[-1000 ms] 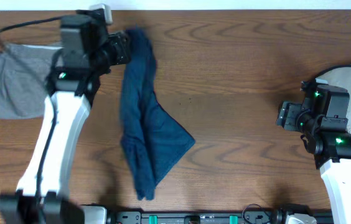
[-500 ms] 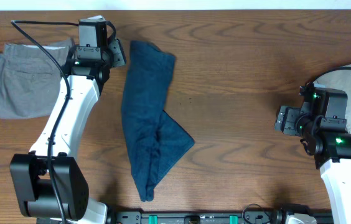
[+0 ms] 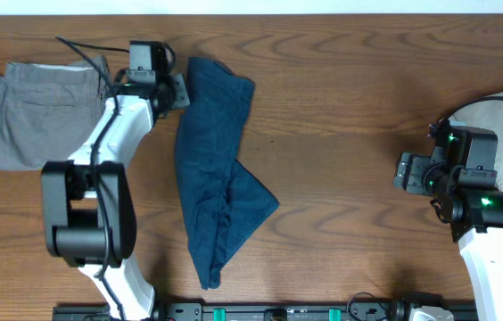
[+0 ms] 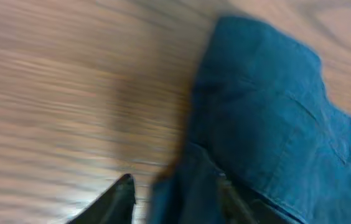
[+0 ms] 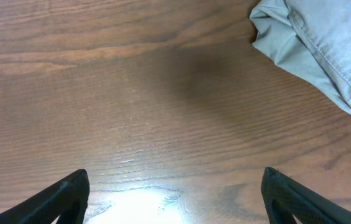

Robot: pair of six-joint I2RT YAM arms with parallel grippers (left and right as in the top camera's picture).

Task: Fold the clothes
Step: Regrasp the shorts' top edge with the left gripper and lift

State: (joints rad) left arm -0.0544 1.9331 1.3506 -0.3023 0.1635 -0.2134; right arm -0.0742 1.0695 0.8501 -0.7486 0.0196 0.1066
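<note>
Tabletop [image 3: 350,98] of brown wood bears navy clothes [image 3: 216,169] toward ten o'clock; right gripper [image 5: 175,177] gapes empty; left gripper [image 3: 178,89] blurred, grip untellable.

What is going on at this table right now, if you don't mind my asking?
Two robot arms are working on folding clothes. The left gripper is at the top left edge of the navy garment, which lies rumpled lengthwise on the table; the blurred wrist view doesn't show a grip. The right gripper hangs open over bare wood near a beige garment. Grey shorts lie far left.
</note>
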